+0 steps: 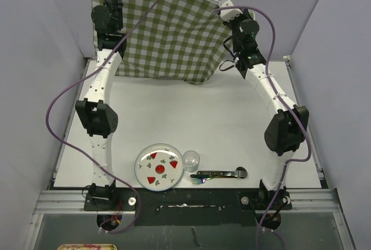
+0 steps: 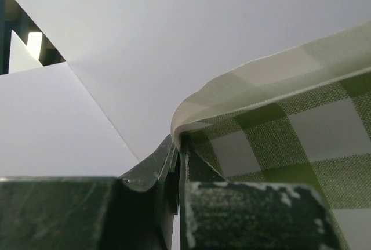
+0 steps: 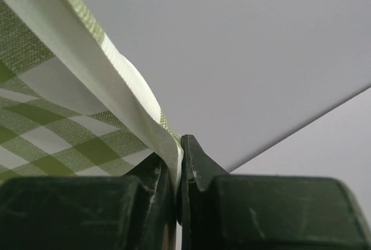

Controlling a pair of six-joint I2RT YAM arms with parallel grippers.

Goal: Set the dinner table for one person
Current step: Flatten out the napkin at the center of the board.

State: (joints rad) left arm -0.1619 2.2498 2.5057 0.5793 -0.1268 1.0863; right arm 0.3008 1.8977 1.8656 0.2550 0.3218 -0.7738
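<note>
Both tools are closed on the cloth (image 1: 168,35). The left tool (image 2: 178,142) pinches a folded edge of it between its jaws, and the right tool (image 3: 179,148) grips another part of the edge in the same way. The cloth hangs between them above the far side of the worktop (image 1: 191,116). Its lower edge reaches down to the far part of the worktop, but I cannot tell whether it already touches there. The worktop itself lies flat under both arms, and most of it is not covered.

I judge that the step in hand is to spread the cloth. To do it well, both grips should hold firmly until the cloth lies flat, because if one corner slips, the whole sheet will fall in a heap. The left corner appears to be farther back than the right one, so the arms should first bring the held edge level and stretched, without pulling so hard that it tears out of the jaws. Then the hanging edge should land first and the rest should be laid down smoothly.

The plate (image 1: 157,167), the glass (image 1: 191,159) and the cutlery (image 1: 220,174) are at the near edge. The cloth must not sweep over them, since the glass could tip easily.
</note>
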